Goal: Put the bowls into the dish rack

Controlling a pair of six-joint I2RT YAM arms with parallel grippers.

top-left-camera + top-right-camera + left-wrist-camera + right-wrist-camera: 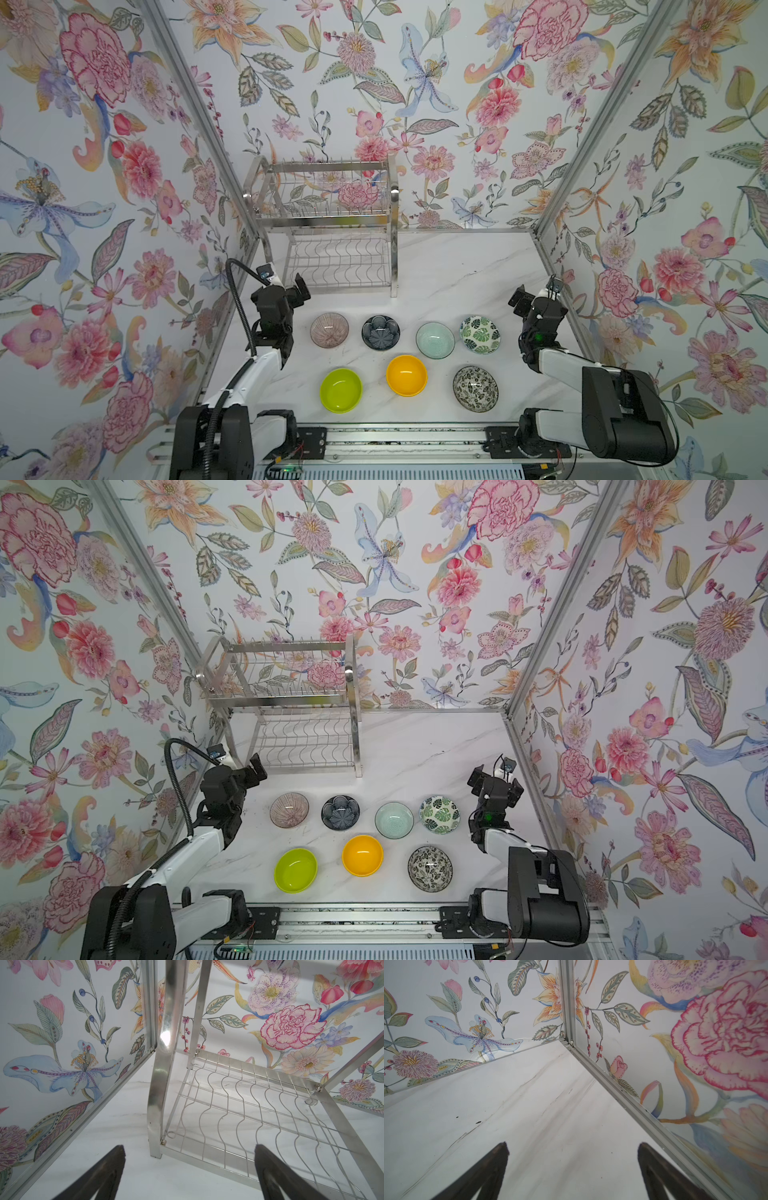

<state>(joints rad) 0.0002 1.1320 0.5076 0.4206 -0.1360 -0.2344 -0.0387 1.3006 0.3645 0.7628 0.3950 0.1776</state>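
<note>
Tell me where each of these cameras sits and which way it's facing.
Top views: high over the front edge, facing down and back at the shiny two-tier wire dish rack, seven small round bowls and the white marble table; left arm and right arm show.
Left wrist: low on the left arm, facing the rack's lower tier; open left fingers show.
Right wrist: low on the right arm, facing the table's back right corner; open right fingers show.
Shared: top views and left wrist both see the rack.
</note>
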